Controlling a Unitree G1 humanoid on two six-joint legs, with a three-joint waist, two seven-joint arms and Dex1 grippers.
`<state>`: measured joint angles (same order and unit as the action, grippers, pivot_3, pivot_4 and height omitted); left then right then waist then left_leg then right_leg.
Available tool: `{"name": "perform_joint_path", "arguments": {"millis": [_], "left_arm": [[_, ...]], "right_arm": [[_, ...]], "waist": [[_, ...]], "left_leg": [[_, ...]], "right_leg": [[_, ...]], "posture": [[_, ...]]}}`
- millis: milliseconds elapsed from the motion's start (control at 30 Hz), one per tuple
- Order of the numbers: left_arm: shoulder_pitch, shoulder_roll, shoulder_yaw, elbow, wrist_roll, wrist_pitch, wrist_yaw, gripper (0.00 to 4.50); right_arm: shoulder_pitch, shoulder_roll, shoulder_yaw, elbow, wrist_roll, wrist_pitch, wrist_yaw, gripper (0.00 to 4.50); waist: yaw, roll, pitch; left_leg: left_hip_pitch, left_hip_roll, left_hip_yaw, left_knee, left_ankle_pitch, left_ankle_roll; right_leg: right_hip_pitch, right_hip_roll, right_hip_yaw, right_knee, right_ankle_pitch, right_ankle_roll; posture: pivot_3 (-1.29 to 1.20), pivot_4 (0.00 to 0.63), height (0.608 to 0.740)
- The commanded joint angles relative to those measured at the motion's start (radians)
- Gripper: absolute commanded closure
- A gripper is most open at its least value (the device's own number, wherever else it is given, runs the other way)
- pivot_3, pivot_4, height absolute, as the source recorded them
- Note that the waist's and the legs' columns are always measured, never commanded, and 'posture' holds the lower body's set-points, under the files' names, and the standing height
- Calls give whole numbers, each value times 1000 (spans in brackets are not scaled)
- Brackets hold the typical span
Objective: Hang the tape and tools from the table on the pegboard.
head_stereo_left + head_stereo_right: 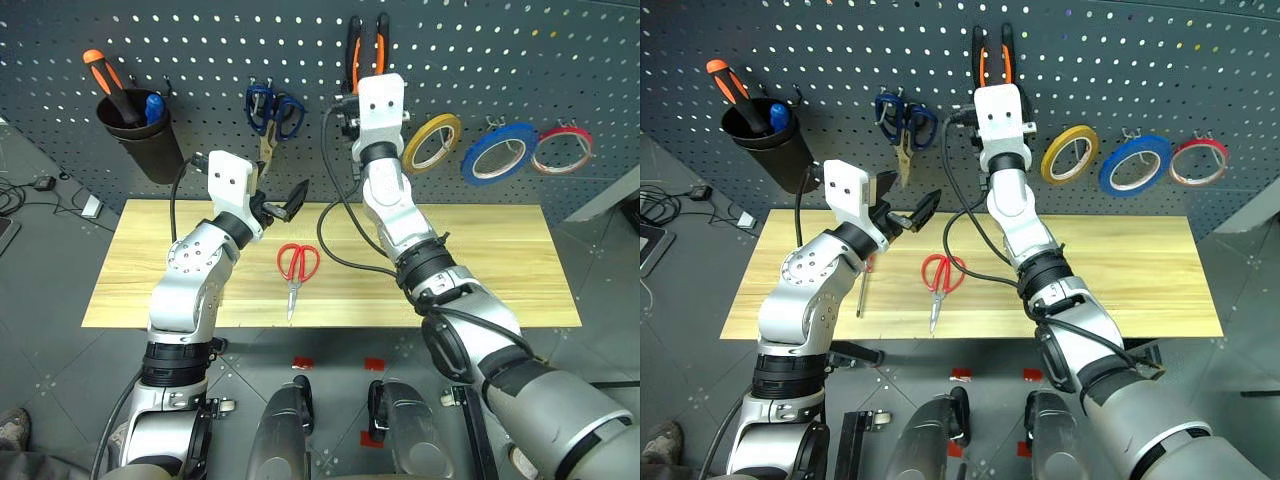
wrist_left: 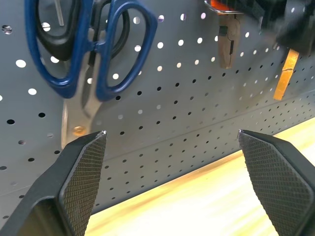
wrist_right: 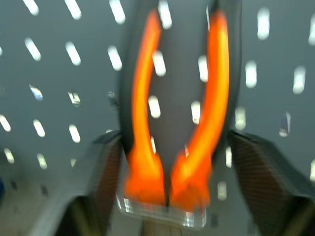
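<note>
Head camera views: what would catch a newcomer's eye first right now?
The orange-and-black-handled pliers hang on the dark grey perforated pegboard, with the right end effector open around their handles. Red-handled scissors lie on the light wood-grain table. Yellow, blue and red-rimmed tape rolls hang to the right.

Left claw (image 2: 172,147) spread wide, arm bent low; right claw (image 3: 170,147) raised, fingers parted.

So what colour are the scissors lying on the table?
Red-handled scissors, clearest in the left eye view.
</note>
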<state>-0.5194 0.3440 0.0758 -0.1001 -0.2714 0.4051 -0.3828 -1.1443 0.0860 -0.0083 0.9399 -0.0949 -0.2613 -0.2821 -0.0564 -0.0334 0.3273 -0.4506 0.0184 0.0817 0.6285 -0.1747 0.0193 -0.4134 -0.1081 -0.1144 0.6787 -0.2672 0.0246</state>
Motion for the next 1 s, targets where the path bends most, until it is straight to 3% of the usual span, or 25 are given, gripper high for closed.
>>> {"name": "perform_joint_path", "arguments": {"millis": [33,167,300,500,667,1000], "left_arm": [[16,-16,2,-9,3,-19,8,0],[29,-32,1,-4,3,10,22,0],[67,-55,-34,-29,3,89,40,0],[151,-138,-96,-65,53,301,186,0],[191,-204,-130,-64,85,381,263,0],[231,-241,-162,-68,148,532,360,0]], "right_arm": [[33,2,4,-118,12,54,37,81],[142,-6,28,-322,12,159,108,81],[362,-43,110,-690,63,374,317,81],[744,-264,193,-1292,344,849,662,81],[875,-397,163,-1468,432,1034,713,81],[946,-465,173,-1562,541,1093,803,81]], "waist": [[0,0,0],[-1,0,0],[-1,0,0],[3,0,0],[-3,0,1],[-6,-1,1]], "left_leg": [[0,0,0,0,0,0],[-1,0,1,-1,0,0],[-1,1,1,-1,0,0],[-1,1,-1,0,-2,0],[-1,4,-1,0,-5,5],[-1,10,1,0,-5,3]], "right_leg": [[0,0,0,0,0,0],[-2,0,0,0,0,0],[-1,0,0,-1,0,0],[0,1,0,-4,0,0],[0,2,-1,-5,-1,2],[-1,10,0,-7,-1,1]], "posture": [[-161,325,740],[-179,324,740],[-186,324,740],[-209,334,740],[-239,339,740],[-271,330,740]]}}
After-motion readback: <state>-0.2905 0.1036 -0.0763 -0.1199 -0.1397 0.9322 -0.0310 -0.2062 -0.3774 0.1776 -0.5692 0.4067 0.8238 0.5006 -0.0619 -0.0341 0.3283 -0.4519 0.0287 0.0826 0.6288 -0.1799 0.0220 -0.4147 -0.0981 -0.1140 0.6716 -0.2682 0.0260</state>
